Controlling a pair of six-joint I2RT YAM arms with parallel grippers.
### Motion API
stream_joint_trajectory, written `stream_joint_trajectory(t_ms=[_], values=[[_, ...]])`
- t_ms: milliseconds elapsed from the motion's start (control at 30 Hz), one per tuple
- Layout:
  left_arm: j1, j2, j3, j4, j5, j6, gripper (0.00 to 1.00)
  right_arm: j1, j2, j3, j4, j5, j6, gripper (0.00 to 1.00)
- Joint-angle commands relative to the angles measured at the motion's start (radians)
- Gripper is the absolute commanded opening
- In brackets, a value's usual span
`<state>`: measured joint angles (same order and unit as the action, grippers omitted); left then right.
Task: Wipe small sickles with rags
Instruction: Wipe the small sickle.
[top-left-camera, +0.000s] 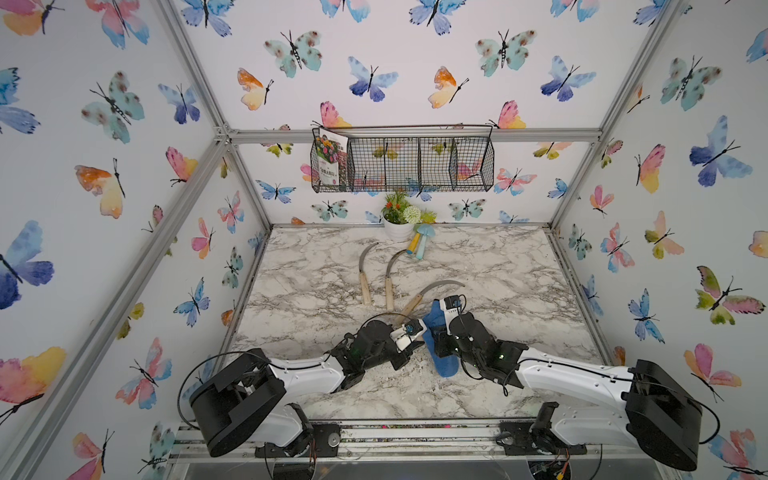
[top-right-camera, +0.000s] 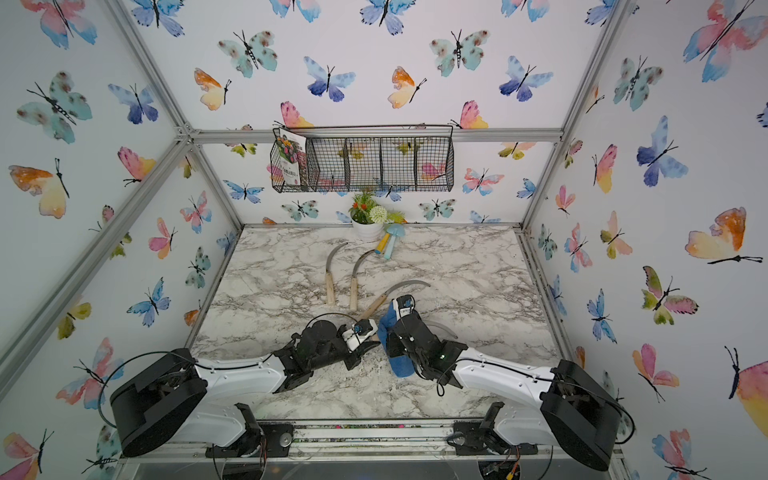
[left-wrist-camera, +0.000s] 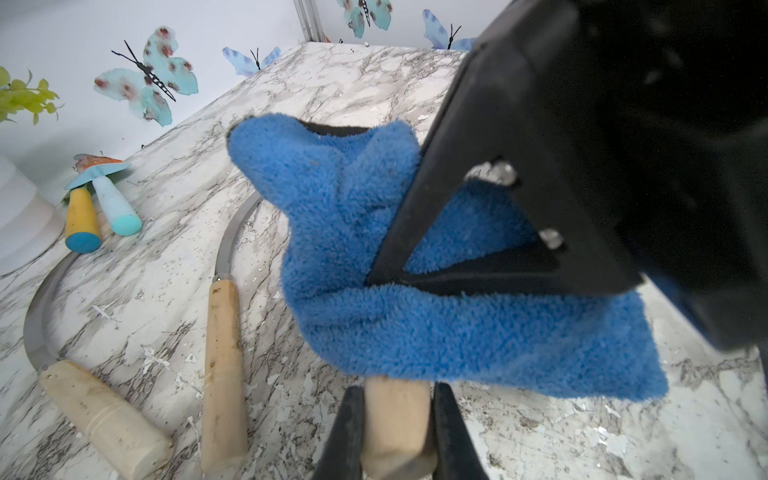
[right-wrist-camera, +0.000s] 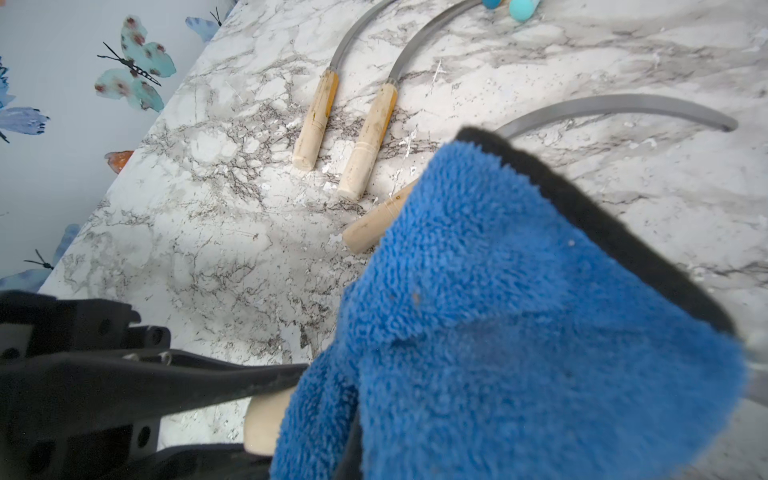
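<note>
My left gripper (left-wrist-camera: 397, 390) is shut on the pale wooden handle (left-wrist-camera: 395, 432) of one small sickle, near the table's middle front. That sickle's blade is partly hidden under the blue rag (left-wrist-camera: 374, 324), which drapes over it. My right gripper (left-wrist-camera: 374, 278) is shut on the rag (top-left-camera: 442, 361) just right of the left gripper (right-wrist-camera: 270, 415). In both top views three other sickles lie on the marble: two side by side (top-left-camera: 365, 274) (top-left-camera: 390, 282) and a third (top-left-camera: 428, 293) slanted just behind the rag (top-right-camera: 399, 363).
A white flower pot (top-left-camera: 398, 230) stands at the back wall with yellow and light-blue mushroom toys (top-left-camera: 420, 244) leaning beside it. A black wire basket (top-left-camera: 415, 164) hangs on the back wall above. Aluminium frame posts stand at the table's corners.
</note>
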<state>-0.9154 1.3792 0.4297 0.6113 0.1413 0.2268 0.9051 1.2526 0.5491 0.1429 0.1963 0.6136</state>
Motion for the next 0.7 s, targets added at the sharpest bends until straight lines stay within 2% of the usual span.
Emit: stream_joint_trajectory(t_ms=[0, 100, 300, 400, 500, 567, 667], values=[[-0.004, -0.051, 0.002, 0.128, -0.001, 0.007, 0.0, -0.154, -0.004, -0.087, -0.035, -0.044, 0.017, 0.02], [-0.004, -0.063, -0.023, 0.164, -0.022, 0.008, 0.0, -0.247, -0.034, -0.123, -0.063, -0.044, 0.024, 0.02], [-0.004, -0.08, -0.047, 0.21, -0.191, -0.011, 0.0, -0.263, -0.161, -0.151, -0.083, 0.003, 0.091, 0.02], [-0.005, -0.083, -0.066, 0.241, -0.16, 0.007, 0.0, -0.279, -0.203, -0.089, -0.227, 0.126, 0.15, 0.02], [-0.008, -0.064, -0.048, 0.22, -0.193, 0.004, 0.0, -0.306, -0.235, -0.061, -0.326, 0.247, 0.192, 0.02], [-0.007, -0.05, -0.041, 0.221, -0.243, -0.001, 0.0, -0.357, -0.267, -0.053, -0.363, 0.298, 0.207, 0.02], [-0.01, -0.031, -0.041, 0.235, -0.296, 0.01, 0.0, -0.457, -0.272, -0.012, -0.401, 0.33, 0.158, 0.02]])
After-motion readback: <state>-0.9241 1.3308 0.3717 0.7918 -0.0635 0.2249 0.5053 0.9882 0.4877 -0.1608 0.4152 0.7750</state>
